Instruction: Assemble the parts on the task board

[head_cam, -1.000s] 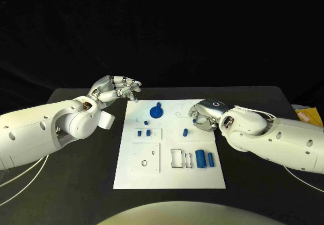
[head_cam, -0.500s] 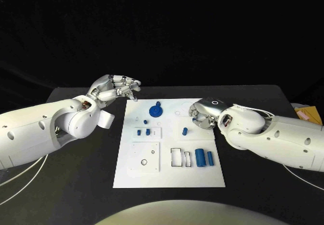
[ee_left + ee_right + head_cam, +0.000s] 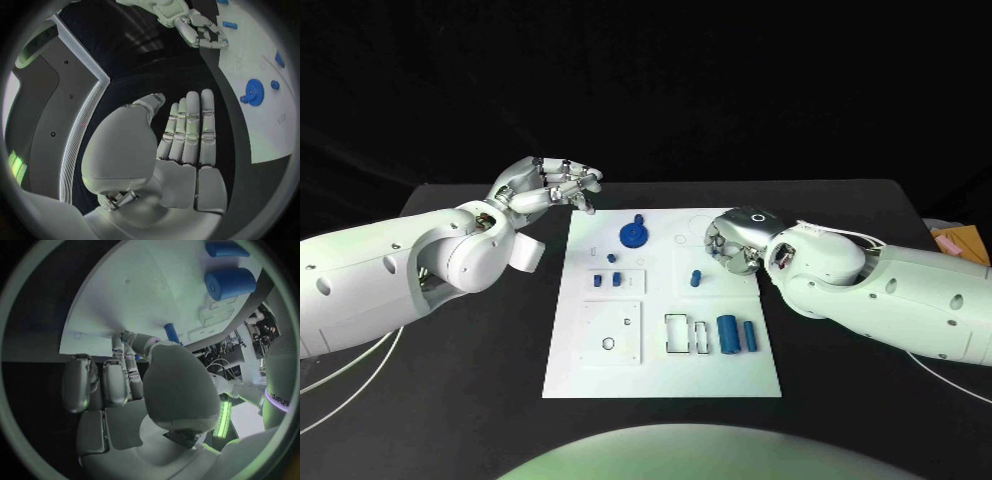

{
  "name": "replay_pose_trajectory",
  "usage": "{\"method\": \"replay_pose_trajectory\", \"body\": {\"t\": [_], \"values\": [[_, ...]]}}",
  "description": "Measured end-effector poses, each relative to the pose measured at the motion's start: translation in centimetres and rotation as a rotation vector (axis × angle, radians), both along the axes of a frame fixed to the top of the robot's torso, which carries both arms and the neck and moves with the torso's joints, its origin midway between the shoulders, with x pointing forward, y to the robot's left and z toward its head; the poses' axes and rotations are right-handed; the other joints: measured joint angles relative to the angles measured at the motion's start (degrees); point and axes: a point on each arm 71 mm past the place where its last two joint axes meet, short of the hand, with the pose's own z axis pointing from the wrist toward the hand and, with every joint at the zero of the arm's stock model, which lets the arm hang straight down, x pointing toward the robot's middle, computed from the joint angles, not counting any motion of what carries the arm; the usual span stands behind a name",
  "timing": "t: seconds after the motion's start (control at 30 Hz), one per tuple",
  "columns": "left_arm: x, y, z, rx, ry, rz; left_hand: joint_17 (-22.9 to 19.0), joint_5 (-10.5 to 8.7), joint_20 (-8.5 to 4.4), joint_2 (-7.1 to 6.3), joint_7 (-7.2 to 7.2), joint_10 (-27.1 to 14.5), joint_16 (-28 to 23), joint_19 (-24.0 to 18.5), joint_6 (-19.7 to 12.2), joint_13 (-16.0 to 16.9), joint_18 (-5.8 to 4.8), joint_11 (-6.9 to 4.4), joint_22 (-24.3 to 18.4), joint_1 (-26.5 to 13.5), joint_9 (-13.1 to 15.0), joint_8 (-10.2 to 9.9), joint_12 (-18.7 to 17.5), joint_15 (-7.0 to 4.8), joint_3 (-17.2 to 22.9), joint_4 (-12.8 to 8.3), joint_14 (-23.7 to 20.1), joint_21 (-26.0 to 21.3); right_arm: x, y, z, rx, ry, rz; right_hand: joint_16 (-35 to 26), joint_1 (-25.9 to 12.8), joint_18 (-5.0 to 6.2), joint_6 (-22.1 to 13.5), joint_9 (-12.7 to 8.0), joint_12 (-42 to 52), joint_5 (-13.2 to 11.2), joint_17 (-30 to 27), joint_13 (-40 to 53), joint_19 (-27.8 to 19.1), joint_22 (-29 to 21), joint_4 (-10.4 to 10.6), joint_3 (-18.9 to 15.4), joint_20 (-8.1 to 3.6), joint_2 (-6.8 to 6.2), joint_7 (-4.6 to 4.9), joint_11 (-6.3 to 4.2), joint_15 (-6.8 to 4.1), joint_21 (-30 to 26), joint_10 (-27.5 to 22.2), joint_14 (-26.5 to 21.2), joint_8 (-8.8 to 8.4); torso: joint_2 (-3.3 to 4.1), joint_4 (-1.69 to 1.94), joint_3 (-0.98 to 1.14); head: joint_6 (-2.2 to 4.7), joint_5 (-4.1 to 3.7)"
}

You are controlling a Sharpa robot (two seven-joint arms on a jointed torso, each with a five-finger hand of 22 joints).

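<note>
Centrally, the white task board (image 3: pixel 664 300) is dotted with blue parts (image 3: pixel 728 335); both hands, the left (image 3: pixel 548 187) empty and the right (image 3: pixel 730 246) holding a small blue part, are unmoved, fingers loosely curled.

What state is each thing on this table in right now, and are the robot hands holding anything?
Left robot hand: fingers curled, empty, over the table beside the board.
Right robot hand: holding a small blue part, at the board's right edge.
Board: flat on the table.
Gear: lying on the board.
Big cylinder: lying on its side.
Thin cylinder: lying beside it.
Peg: standing upright in the board.
</note>
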Motion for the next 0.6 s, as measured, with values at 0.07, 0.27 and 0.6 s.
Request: {"method": "replay_pose_trajectory", "body": {"t": [0.07,0.27,0.6], "values": [[-0.01,0.01,0.00,0.000,0.000,0.000,0.00,0.00,0.00,0.00,0.12,0.00,0.00,0.00,-0.12,0.00,0.00,0.00,0.00,0.00,0.00,0.00,0.00,0.00,0.00,0.00,0.00,0.00,-0.01,0.03,0.00,-0.004,0.000,0.002,0.00,-0.06,0.00,0.01,0.06,0.00,0.00,0.00,0.00,0.00,0.00,-0.15,0.15,0.00,0.06,-0.01,0.00,0.00,0.24,0.00,0.00,0.01,-0.01,0.00,-0.02,-0.02,0.00],[-0.03,0.00,0.00,0.000,0.002,-0.001,0.00,0.00,0.00,0.00,0.40,-0.22,-0.23,0.00,-0.41,-0.06,0.00,0.22,-0.05,0.00,-0.07,-0.24,-0.25,0.00,0.00,0.00,0.00,0.00,-0.03,0.13,0.01,-0.014,-0.004,0.004,-1.19,-0.15,0.00,-0.02,0.72,-0.23,0.54,-1.65,0.00,0.00,-0.01,-0.07,0.54,0.00,0.14,-0.04,0.02,0.00,0.23,-0.02,0.00,0.01,-0.01,0.00,-0.03,-0.09,0.00],[-0.08,-0.04,-0.01,0.000,0.006,-0.005,0.05,0.00,0.00,0.00,0.61,-0.42,-0.23,0.00,-0.61,-0.05,0.00,0.42,-0.08,0.00,-0.13,-0.46,-0.49,0.00,0.00,0.00,0.00,-0.22,0.03,0.38,-0.03,-0.033,-0.012,0.001,-2.66,-3.58,0.01,-3.50,1.48,-3.58,0.79,-3.82,3.58,-0.33,-0.02,0.89,-0.46,0.74,-0.89,1.67,0.21,1.24,-0.93,-2.97,-1.66,-2.18,-0.02,-0.01,-0.05,-0.22,0.04]]}}
